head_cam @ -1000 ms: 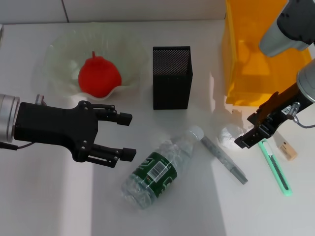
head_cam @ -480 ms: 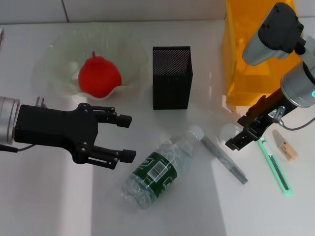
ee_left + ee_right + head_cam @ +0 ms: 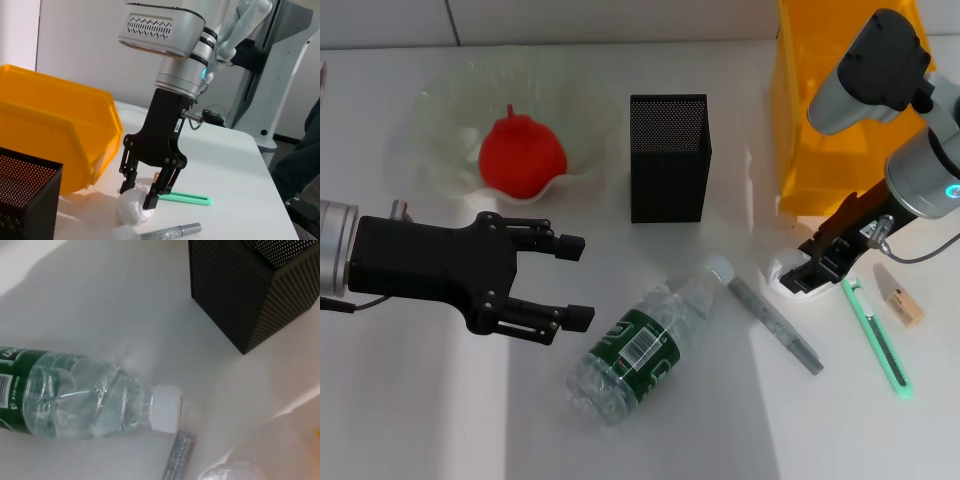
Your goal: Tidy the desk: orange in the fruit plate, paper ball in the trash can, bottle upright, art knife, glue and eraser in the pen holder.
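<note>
Leftmost, the left gripper [image 3: 575, 279] hovers spread and empty, its matte black fingers pointing toward the bottle [image 3: 645, 343] — clear crinkled plastic, green label, white cap, lying on its side just beyond the fingertips. Behind that gripper, a red round fruit [image 3: 522, 154] sits in the translucent wavy-edged fruit plate [image 3: 435, 130]. Farther right stands the square black mesh pen holder [image 3: 669, 157]. Right of the bottle cap lies a grey glittery stick [image 3: 775, 325]. The right gripper [image 3: 803, 275] straddles the crumpled white paper ball [image 3: 131, 209], fingers open either side — the head view hides most of it. Beside that gripper lie a green art knife [image 3: 878, 338] and a beige eraser [image 3: 901, 300]; behind it, the orange bin [image 3: 820, 110] is cut off.
</note>
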Controlling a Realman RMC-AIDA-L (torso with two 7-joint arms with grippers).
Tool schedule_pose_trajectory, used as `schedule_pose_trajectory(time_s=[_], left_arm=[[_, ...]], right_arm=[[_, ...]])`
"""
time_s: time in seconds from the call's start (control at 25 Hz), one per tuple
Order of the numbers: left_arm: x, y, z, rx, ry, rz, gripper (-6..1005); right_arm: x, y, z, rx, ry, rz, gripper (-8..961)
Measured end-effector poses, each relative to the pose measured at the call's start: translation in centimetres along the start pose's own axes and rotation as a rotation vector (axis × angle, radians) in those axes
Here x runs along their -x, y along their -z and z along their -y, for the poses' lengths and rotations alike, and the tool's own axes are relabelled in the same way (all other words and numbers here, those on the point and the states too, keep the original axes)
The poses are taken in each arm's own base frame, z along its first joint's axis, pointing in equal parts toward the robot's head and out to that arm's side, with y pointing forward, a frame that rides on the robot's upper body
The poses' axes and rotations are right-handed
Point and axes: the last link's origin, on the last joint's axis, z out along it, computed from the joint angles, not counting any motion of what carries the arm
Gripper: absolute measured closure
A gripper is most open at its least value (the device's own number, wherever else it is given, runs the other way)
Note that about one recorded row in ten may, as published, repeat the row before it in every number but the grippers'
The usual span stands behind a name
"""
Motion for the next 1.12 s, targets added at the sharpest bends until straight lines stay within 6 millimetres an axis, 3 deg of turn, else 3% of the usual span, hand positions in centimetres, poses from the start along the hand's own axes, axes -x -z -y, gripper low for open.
schedule_pose_trajectory(time_s=[0.2,0.4,0.6,0.64,0.68,0.72,0.8,0.84,0.96,1.12], left_arm=[[0.0,0.0,0.1,-0.005,0.001,0.001,171],[0.1,0.0,0.1,-0.010,0.002,0.000,171],[-0.1,0.1,0.2,-0.013,-0.002,-0.003,170],[-0.2,0.0,0.3,-0.013,-0.006,-0.003,170],[-0.2,0.0,0.3,-0.013,-0.006,-0.003,170],[-0.3,0.0,0.3,-0.012,-0.009,-0.003,170],[-0.5,-0.1,0.4,-0.011,-0.014,-0.002,170],[-0.6,-0.1,0.5,-0.011,-0.018,-0.004,170],[-0.8,-0.1,0.6,-0.013,-0.022,-0.005,170],[-0.9,-0.4,0.7,-0.016,-0.033,-0.008,171]], right_arm=[[-0.1,0.3,-0.1,-0.002,0.005,0.002,435],[-0.9,2.0,-0.7,-0.006,0.014,0.019,499],[-2.1,5.1,-2.7,0.022,0.070,0.096,499],[-2.7,7.2,-3.3,0.031,0.088,0.159,499],[-2.7,7.2,-3.3,0.031,0.088,0.159,500],[-3.3,9.1,-3.4,0.019,0.083,0.227,500],[-3.7,10.1,-3.2,0.001,0.072,0.263,500],[-4.5,12.0,-2.4,-0.060,0.035,0.337,500],[-5.5,13.5,-1.1,-0.156,-0.013,0.408,500],[-6.6,14.0,2.3,-0.309,-0.087,0.528,500]])
